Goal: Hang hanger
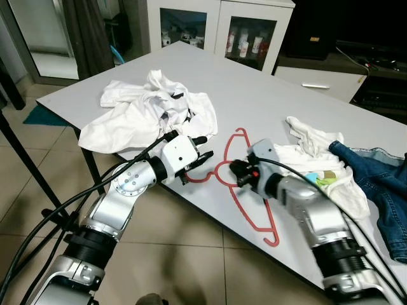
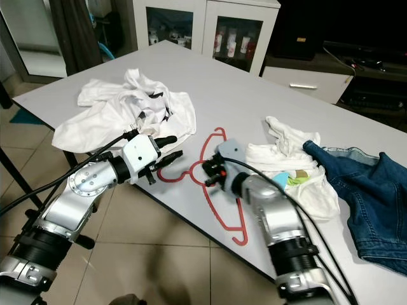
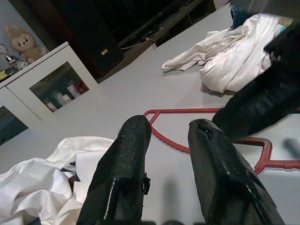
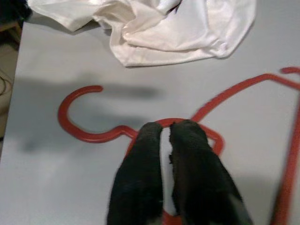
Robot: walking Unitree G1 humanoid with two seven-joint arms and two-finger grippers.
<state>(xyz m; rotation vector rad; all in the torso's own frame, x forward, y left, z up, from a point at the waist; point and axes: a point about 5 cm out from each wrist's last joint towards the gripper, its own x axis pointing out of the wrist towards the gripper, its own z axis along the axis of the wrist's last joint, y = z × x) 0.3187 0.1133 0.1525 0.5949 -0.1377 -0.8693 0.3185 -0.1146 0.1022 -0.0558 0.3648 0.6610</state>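
Bare table [image 1: 267, 108] between shirts (two heaps)

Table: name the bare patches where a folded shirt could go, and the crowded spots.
The table is bare across its far side, between the white shirt and the white cloth pile. Crowded: the near edge, where both tools meet the red hanger, and the jeans corner.

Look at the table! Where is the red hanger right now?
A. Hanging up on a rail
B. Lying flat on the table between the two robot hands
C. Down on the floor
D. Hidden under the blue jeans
B: the red hanger lies flat on the grey table, with the left hand by its hook and the right hand at its neck.
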